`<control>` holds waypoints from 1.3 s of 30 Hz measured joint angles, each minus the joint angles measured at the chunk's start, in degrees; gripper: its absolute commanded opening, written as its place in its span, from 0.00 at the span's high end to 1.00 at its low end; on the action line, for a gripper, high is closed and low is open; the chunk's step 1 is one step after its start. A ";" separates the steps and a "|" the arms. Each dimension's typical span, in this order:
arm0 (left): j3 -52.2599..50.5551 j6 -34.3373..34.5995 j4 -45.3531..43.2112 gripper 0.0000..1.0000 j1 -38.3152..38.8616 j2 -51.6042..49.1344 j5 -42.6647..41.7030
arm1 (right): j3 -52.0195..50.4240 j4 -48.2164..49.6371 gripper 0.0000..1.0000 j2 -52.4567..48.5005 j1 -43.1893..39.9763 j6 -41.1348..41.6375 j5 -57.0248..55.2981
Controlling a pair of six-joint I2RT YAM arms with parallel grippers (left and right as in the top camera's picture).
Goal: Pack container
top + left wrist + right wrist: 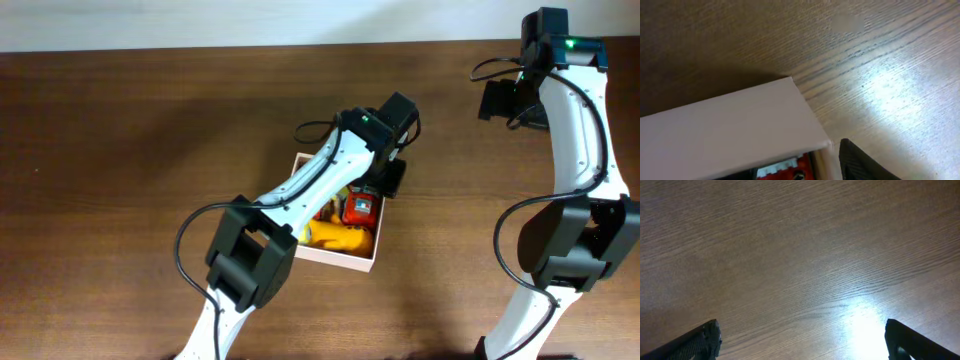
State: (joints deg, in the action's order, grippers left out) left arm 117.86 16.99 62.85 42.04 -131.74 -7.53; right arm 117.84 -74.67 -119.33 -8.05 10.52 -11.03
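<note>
The container [335,259] sits directly beneath my left jaws. Its thin white wall [740,130] fills the lower left of the wrist view, and its corner comes up just beside the one dark finger [860,162] I can see. Inside the box, back from the jaws toward the arm's base, lie a red toy [362,209] and a yellow toy [340,237]. A sliver of red also shows under the wall's edge in the wrist view. I judge the step in hand to be work at that corner, either settling the contents or handling the wall. To do it well I would go slowly and keep the outer finger from caving the thin wall in. I would also watch that the light box does not skid on the bench [120,150]. The left jaws are about half open, but with the second finger hidden, I cannot tell whether they pinch the wall or hold nothing. Well off to the other side, the right jaws hang over the bench spread wide, fingers [700,342] far apart with nothing between them.
</note>
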 measured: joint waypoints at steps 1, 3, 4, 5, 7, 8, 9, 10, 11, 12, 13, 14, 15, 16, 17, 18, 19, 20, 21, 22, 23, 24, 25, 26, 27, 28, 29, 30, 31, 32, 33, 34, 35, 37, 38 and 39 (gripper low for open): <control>0.00 0.00 -0.74 0.47 0.00 0.00 0.02 | 0.00 0.00 0.01 0.00 0.00 0.00 -0.02; 0.00 0.02 -2.08 0.47 0.00 0.00 0.04 | 0.00 0.00 0.01 0.00 0.00 0.00 0.00; 0.00 0.02 -2.62 0.47 0.00 0.00 0.07 | 0.00 -0.02 0.01 0.00 0.00 0.00 -0.02; 0.00 0.02 -3.06 0.47 0.00 0.00 0.26 | 0.00 0.00 0.01 0.00 0.00 0.00 0.00; 0.00 0.04 -3.96 0.47 0.00 0.00 0.70 | 0.00 0.00 0.01 0.00 0.00 -0.02 -0.02; 0.00 0.04 -4.55 0.47 0.00 0.00 0.96 | 0.00 0.00 0.01 0.00 0.00 0.00 -0.02; 0.00 0.07 -5.11 0.47 0.00 0.00 1.25 | 0.00 0.00 0.01 0.00 0.00 -0.02 -0.02; 0.00 0.15 -5.53 0.47 0.00 0.00 1.53 | 0.00 0.00 0.01 0.00 0.00 0.00 0.00; 0.00 0.17 -5.97 0.46 0.00 0.00 1.86 | 0.00 0.00 0.01 0.00 0.00 0.00 0.00; 0.00 0.17 -6.29 0.47 0.00 0.00 2.21 | 0.00 0.00 0.01 0.00 0.00 0.02 -0.02; 0.00 0.20 -6.58 0.47 0.00 0.00 2.67 | 0.00 -0.02 0.01 0.00 0.00 0.00 0.00; 0.00 0.20 -6.71 0.47 0.00 0.00 3.32 | 0.00 -0.02 0.01 0.00 0.00 0.02 0.00; 0.00 0.20 -6.75 0.47 0.00 0.00 3.80 | 0.00 -0.02 0.01 0.00 0.00 0.02 -0.02; 0.00 0.20 -6.80 0.47 0.00 0.00 4.37 | 0.00 0.00 0.01 0.00 0.00 0.00 -0.02; 0.00 0.20 -6.80 0.47 0.00 -0.02 4.92 | 0.00 0.00 0.01 0.00 0.00 0.00 -0.02; 0.00 0.20 -6.80 0.47 0.00 0.00 5.42 | 0.00 -0.02 0.01 0.00 0.00 -0.02 0.00; 0.00 0.20 -6.80 0.47 0.00 0.00 5.90 | 0.00 0.00 0.01 0.00 0.00 0.00 0.00; 0.00 0.20 -6.80 0.47 0.00 -0.02 6.36 | 0.00 0.00 0.01 0.00 0.00 -0.02 -0.02; 0.00 0.20 -6.80 0.47 0.00 0.00 6.91 | 0.00 0.00 0.01 0.00 0.00 0.02 -0.02; 0.00 0.20 -6.82 0.47 0.00 0.00 7.41 | 0.00 0.00 0.01 0.00 0.00 0.00 -0.02; 0.00 0.20 -6.82 0.47 0.00 0.00 7.91 | 0.00 0.00 0.01 0.00 0.00 0.02 -0.02; 0.00 0.20 -6.86 0.47 -0.02 -0.02 8.26 | 0.00 0.00 0.01 0.00 0.00 0.02 -0.02; 0.00 0.20 -6.99 0.47 -0.09 -0.02 8.55 | 0.00 0.00 0.01 0.00 0.00 0.02 -0.02; 0.00 0.20 -7.08 0.47 -0.17 0.00 8.74 | 0.00 0.00 0.01 0.00 0.00 0.02 -0.02; 0.00 0.20 -7.23 0.46 -0.31 -0.02 8.92 | 0.00 0.00 0.01 0.00 0.00 0.02 -0.02; 0.00 0.20 -7.39 0.47 -0.46 0.00 9.07 | 0.00 0.00 0.01 0.00 0.00 0.00 -0.02; 0.00 0.20 -7.63 0.46 -0.76 -0.02 9.14 | 0.00 0.00 0.01 0.00 0.00 0.00 -0.02; 0.00 0.20 -7.76 0.47 -1.03 0.00 9.18 | 0.00 0.00 0.01 0.00 0.00 0.00 -0.02; 0.00 0.22 -7.89 0.46 -1.42 -0.02 9.33 | 0.00 0.00 0.01 0.00 0.00 0.00 -0.02; 0.00 0.20 -7.91 0.47 -1.75 -0.02 9.42 | 0.00 0.00 0.01 0.00 0.00 0.02 0.00; 0.00 0.20 -7.91 0.47 -2.19 0.00 9.51 | 0.00 0.00 0.01 0.00 0.00 -0.02 -0.02; 0.00 0.20 -7.91 0.47 -2.56 -0.02 9.51 | 0.00 0.00 0.01 0.00 0.00 0.00 -0.02; 0.00 0.22 -7.93 0.47 -3.06 -0.02 9.53 | 0.00 0.00 0.01 0.00 0.00 -0.04 -0.02; 0.00 0.20 -7.93 0.47 -3.78 -0.02 9.53 | 0.00 0.00 0.01 0.00 0.00 0.02 -0.02; 0.00 0.20 -7.91 0.47 -4.04 0.00 9.55 | 0.00 0.00 0.01 0.00 0.00 0.00 -0.02; 0.00 0.20 -7.93 0.47 -4.28 -0.02 9.55 | 0.00 0.00 0.01 0.00 0.00 0.00 -0.02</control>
State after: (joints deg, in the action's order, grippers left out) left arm 117.86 17.19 54.92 37.76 -131.76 2.02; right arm 117.84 -74.67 -119.33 -8.05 10.52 -11.05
